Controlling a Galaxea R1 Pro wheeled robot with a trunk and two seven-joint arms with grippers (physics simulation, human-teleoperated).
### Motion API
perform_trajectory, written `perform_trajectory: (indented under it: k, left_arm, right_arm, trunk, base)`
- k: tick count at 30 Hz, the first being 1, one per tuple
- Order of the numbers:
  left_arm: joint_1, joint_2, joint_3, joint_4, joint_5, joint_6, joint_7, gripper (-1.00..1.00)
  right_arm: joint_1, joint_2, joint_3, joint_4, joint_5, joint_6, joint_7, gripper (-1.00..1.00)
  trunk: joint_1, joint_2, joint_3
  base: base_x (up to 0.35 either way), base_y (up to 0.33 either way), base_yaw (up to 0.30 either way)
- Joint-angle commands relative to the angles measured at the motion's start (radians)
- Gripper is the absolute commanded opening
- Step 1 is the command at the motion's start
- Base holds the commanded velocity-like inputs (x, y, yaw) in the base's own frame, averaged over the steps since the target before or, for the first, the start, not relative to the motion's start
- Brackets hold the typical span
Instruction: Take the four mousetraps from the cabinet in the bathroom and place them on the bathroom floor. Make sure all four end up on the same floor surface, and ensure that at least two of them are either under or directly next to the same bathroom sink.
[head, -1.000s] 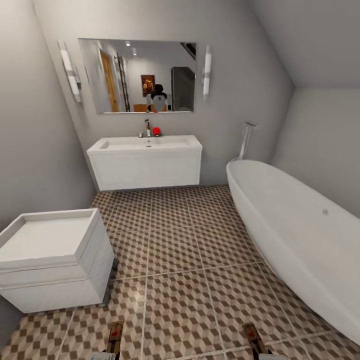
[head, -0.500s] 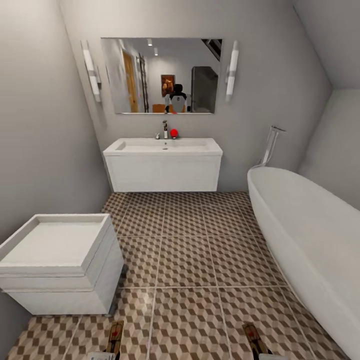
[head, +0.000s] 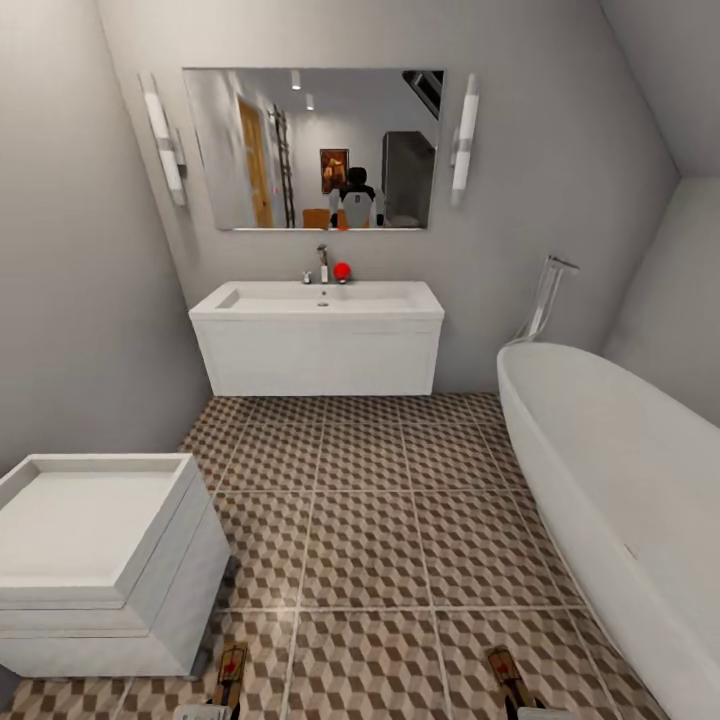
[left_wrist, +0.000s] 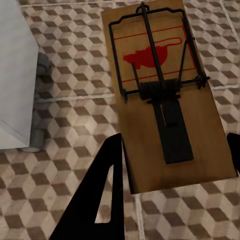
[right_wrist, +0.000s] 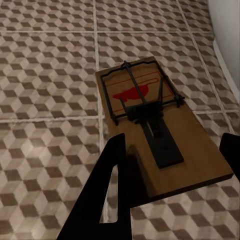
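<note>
two mousetraps are in hand and above the bathroom floor (head: 370, 520): the left mousetrap (left_wrist: 165, 95) sits between the fingers of the left hand (left_wrist: 175, 187), closed on the board's end, and the right mousetrap (right_wrist: 155, 135) sits the same way in the right hand (right_wrist: 172, 187), closed on it. both boards hang over the cube-patterned tiles with bar and red mark facing up; in the head view they peek in at the near edge of the floor, the left one (head: 231, 672) beside the small white drawer unit (head: 100, 560), the right one (head: 508, 676) nearer the white bathtub (head: 610, 480). judging by this, the task is partway: two traps are fetched but not yet set down, no trap lies on the tiles in view, and the other two cannot be seen, so they probably have to be brought too. the bathroom sink (head: 320, 340) hangs on the far wall under the mirror (head: 315, 150), well apart from both hands. the way to it looks open: a bare strip of tile runs from the near edge to the wall, narrowed by the drawer unit's corner on the left and the tub's curved rim on the right. the shaded gap under the sink looks roomy enough for both boards, though the tub rim crowds the right arm.
</note>
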Motion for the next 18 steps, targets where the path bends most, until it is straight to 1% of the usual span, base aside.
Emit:
perform_trajectory:
  k: [1,18]
  left_arm:
    - [-0.001,-0.001,-0.005,0.003,0.008,-0.004,-0.002,-1.0]
    - [-0.001,-0.001,-0.005,0.003,0.008,-0.004,-0.002,-1.0]
  right_arm:
    - [-0.001,-0.001,0.006,0.001,-0.003,-0.003,-0.006,-1.0]
    - [-0.001,-0.001,0.006,0.001,-0.003,-0.003,-0.006,-1.0]
  trunk:
    - [0.001,0.0,-0.001]
    - [0.001,0.0,-0.001]
  base:
    - [0.317,-0.106,0.0]
    - [0.318,-0.099,0.0]
